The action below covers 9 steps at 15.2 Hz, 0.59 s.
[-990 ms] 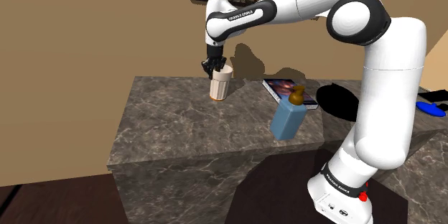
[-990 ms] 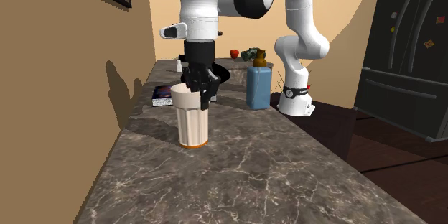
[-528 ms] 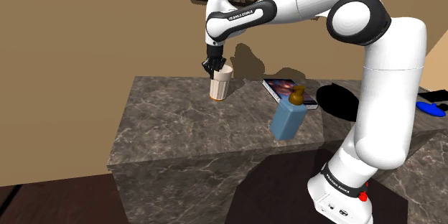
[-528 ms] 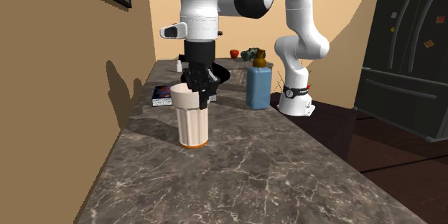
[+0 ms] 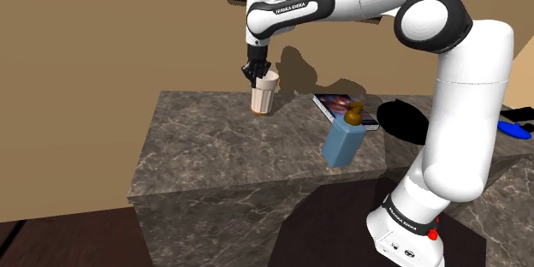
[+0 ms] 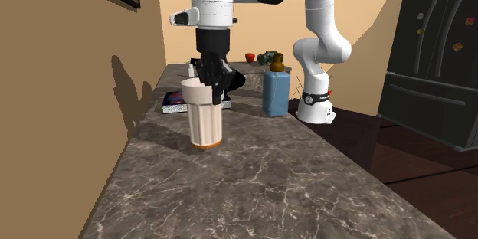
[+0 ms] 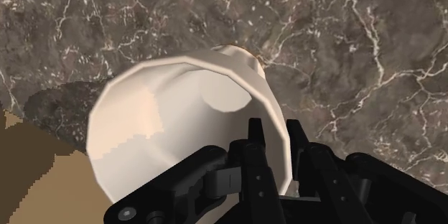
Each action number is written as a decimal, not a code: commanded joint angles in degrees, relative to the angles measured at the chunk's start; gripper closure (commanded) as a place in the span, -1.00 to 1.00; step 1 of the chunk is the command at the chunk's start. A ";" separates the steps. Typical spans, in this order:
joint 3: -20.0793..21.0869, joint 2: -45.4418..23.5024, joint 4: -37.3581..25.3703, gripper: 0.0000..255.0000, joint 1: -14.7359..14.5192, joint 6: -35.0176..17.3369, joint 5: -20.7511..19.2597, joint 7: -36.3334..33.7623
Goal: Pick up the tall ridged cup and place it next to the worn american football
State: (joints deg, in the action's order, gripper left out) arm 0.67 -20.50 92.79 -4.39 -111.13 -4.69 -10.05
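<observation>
1. Seen from the shoulder camera, the white arm reached across the dark stone counter [image 5: 214, 154] to its far edge by the wall. The gripper [image 5: 254, 75] pointed down onto the rim of the ridged cup [image 5: 264, 96]. The cup was upright and well apart from the blue bottle [image 5: 344, 141] and the book [image 5: 338, 104], which left free room to come at it from above.
2. Seen from the second exterior camera, the cup [image 6: 205, 119] hung upright under the gripper [image 6: 213, 92]. Its orange foot looked just clear of the counter, though I could not be sure of the gap. The hold sat at one side of the rim rather than around the body; I judged the cup too wide to span.
3. Seen from the wrist camera, the fingers [image 7: 260, 158] were closed on the cup's wall, one inside the mouth and one outside, pinching it between them. The cup looked empty. So thin a hold at one side might let it swing, so the carry to the football would want to be slow and level.
</observation>
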 commanded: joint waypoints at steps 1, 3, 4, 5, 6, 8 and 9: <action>0.00 0.16 -1.34 1.00 0.00 1.46 0.04 0.12; 0.01 0.48 -2.43 1.00 -0.01 2.86 0.08 0.22; 0.01 0.62 -2.99 1.00 -0.01 3.57 0.10 0.27; 0.02 0.75 -3.57 1.00 -0.02 4.28 0.12 0.32; 0.02 0.87 -4.17 1.00 -0.02 5.00 0.13 0.37; 0.03 1.07 -5.43 1.00 -0.04 6.45 0.17 0.47; 0.03 1.15 -6.08 1.00 -0.04 7.18 0.18 0.52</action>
State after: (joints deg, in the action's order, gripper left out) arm 0.67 -19.48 87.32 -4.38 -104.67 -4.52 -9.50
